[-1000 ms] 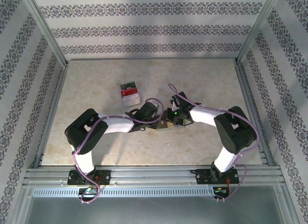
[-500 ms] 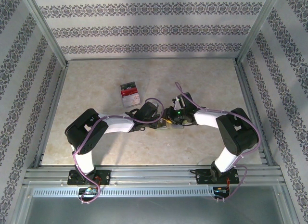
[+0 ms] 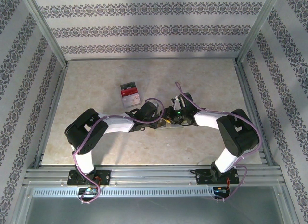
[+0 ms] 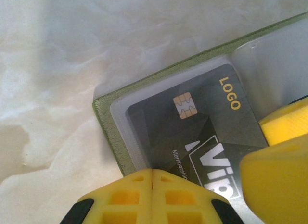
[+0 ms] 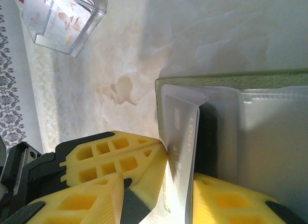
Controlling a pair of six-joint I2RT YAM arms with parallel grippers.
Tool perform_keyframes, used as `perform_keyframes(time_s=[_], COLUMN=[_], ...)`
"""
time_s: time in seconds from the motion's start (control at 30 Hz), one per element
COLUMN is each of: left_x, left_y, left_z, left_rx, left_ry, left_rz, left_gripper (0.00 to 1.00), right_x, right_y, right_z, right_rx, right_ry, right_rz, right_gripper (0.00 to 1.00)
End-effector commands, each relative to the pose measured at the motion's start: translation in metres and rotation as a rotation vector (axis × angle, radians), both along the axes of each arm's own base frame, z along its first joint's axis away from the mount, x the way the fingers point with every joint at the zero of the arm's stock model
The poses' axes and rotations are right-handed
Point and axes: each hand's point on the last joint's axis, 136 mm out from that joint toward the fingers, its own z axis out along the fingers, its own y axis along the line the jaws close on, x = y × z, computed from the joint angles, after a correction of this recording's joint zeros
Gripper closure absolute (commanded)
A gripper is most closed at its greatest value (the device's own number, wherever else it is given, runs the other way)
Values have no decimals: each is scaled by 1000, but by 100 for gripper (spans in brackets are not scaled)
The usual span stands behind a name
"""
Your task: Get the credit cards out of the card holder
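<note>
Dark card (image 4: pixel 202 123) half-freed from the holder (image 4: pixel 108 132), mid-bench
The left claw (image 4: pixel 151 178), clenched on nothing, seems to pin the holder to the bench (image 4: pixel 57 65) against sliding. The right claw (image 5: pixel 161 185) stands parted astride the card's lifted edge, probably ready to pinch it.
</note>
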Motion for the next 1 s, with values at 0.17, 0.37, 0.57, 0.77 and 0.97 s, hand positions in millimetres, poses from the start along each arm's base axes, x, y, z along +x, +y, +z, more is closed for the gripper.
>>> perform_keyframes(time_s=[0.17,0.37,0.57,0.77,0.97], left_x=[-4,-3,-3,-3,-3], left_y=[-1,0,0,1,1], left_z=[-3,-5,-6,-8,-7], left_rx=[34,44,46,51,48], left_ry=[7,11,12,17,15], left_rz=[-19,-16,-15,-12,-12], left_gripper=[98,98,98,98,98], right_x=[2,4,5,6,5], right_y=[10,-1,-10,-15,-20], right_z=[12,20,25,28,23], right_rx=[120,171,195,202,192], right_ry=[-27,-45,-55,-66,-57], right_rz=[21,-8,-32,-48,-62], right_gripper=[64,65,66,68,79])
